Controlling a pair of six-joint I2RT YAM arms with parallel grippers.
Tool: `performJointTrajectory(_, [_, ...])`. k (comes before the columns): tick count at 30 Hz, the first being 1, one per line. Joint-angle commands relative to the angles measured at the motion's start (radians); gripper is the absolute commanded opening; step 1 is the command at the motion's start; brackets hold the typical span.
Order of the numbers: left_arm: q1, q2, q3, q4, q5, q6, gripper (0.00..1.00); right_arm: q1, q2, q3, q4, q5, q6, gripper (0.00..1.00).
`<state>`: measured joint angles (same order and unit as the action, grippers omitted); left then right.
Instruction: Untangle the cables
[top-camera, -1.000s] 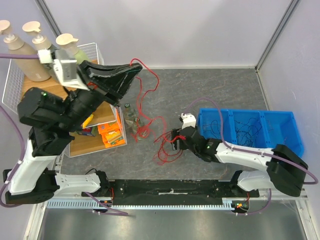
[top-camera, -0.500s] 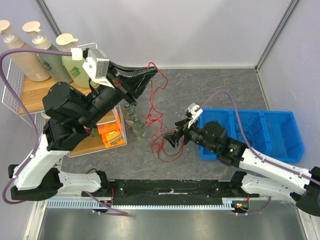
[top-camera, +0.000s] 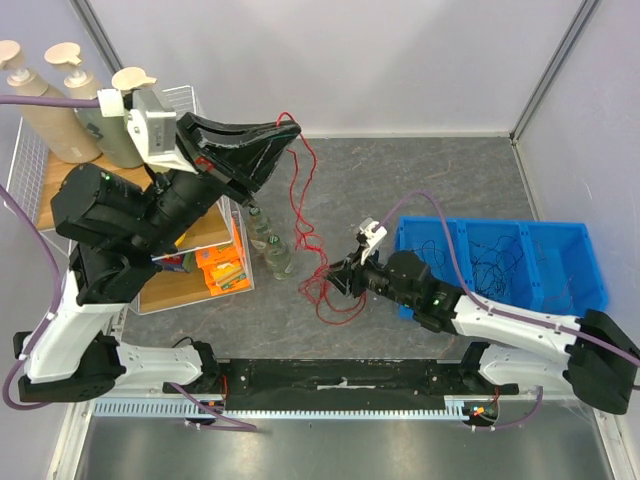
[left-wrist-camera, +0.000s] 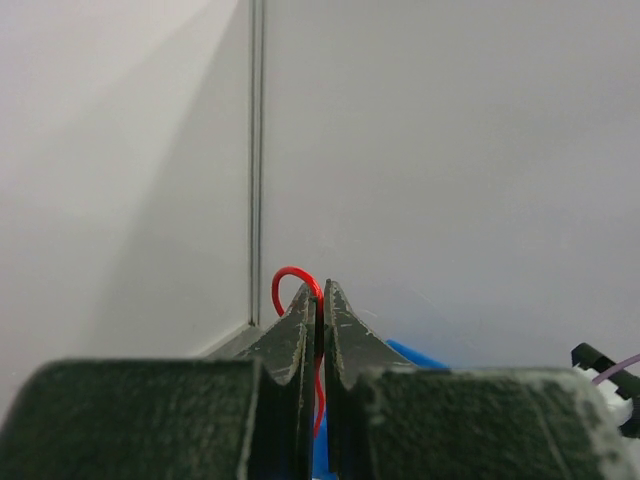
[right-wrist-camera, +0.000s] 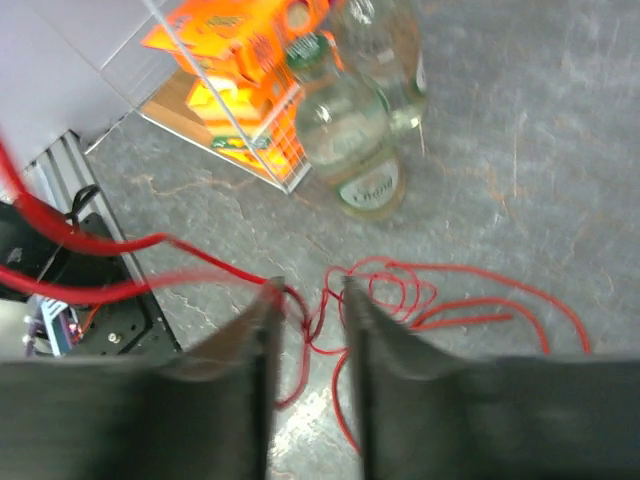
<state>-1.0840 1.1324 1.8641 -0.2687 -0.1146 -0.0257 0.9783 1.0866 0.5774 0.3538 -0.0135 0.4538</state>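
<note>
The cables (top-camera: 322, 288) run as two red strands from the left hand (top-camera: 286, 128), which is pinched tight on them high above the surface (top-camera: 420, 180), down to a loose tangle lying just beside the glass bottles (top-camera: 272, 250). A harder upward pull could drag loops against those bottles and topple them, or cinch the knot. The right hand (top-camera: 345, 278), low over the tangle, stands narrowly apart with red strands between its fingers. Closing on several at once would likely tighten the snarl.
</note>
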Motion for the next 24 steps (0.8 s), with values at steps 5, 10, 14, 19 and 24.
performJointTrajectory(5, [0.001, -0.037, 0.04, 0.193, 0.061, 0.004, 0.02, -0.001, 0.101, 0.013, -0.038, 0.299, 0.105, 0.0])
performJointTrajectory(10, [-0.001, -0.052, 0.081, 0.23, 0.044, 0.061, 0.02, -0.003, 0.133, 0.006, -0.078, 0.343, 0.109, 0.04])
performJointTrajectory(14, [-0.002, -0.056, 0.121, 0.256, 0.032, 0.09, 0.02, -0.004, 0.183, 0.009, -0.133, 0.44, 0.147, 0.02])
performJointTrajectory(19, [-0.001, -0.039, 0.184, 0.253, 0.044, 0.106, 0.02, -0.01, 0.231, 0.022, -0.154, 0.466, 0.163, 0.04])
performJointTrajectory(24, [-0.001, -0.036, 0.176, 0.241, 0.029, 0.099, 0.02, -0.01, 0.222, 0.03, -0.13, 0.425, 0.123, 0.03])
